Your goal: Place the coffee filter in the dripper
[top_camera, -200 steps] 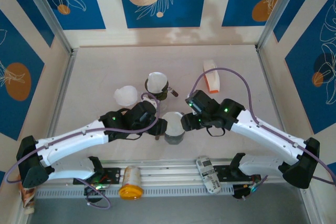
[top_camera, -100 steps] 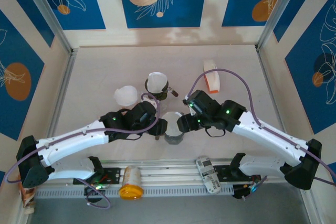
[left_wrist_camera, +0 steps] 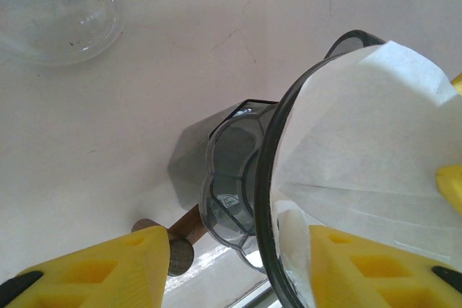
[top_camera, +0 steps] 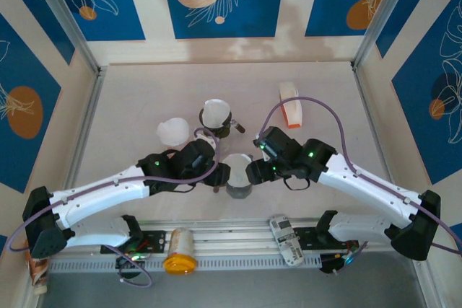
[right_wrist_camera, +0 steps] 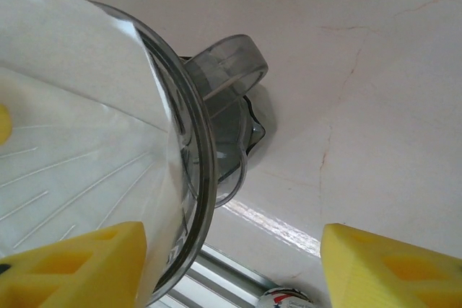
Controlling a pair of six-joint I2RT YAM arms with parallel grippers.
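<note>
So the white paper coffee filter [left_wrist_camera: 375, 128] is sitting opened out inside the smoky clear dripper [left_wrist_camera: 234, 178], lightly creased, its top edge poking just past the rim, toward the near side of the table [top_camera: 144, 91] between the two arms. The left gripper [left_wrist_camera: 234, 250] and right gripper [right_wrist_camera: 231, 239] are both partly open with nothing pinched, each with one yellow finger over the filter and the other outside the rim. The filter's lower part is cut off in both wrist views, and further back a glass flask [left_wrist_camera: 65, 5] is cropped, its printing too small to read.
</note>
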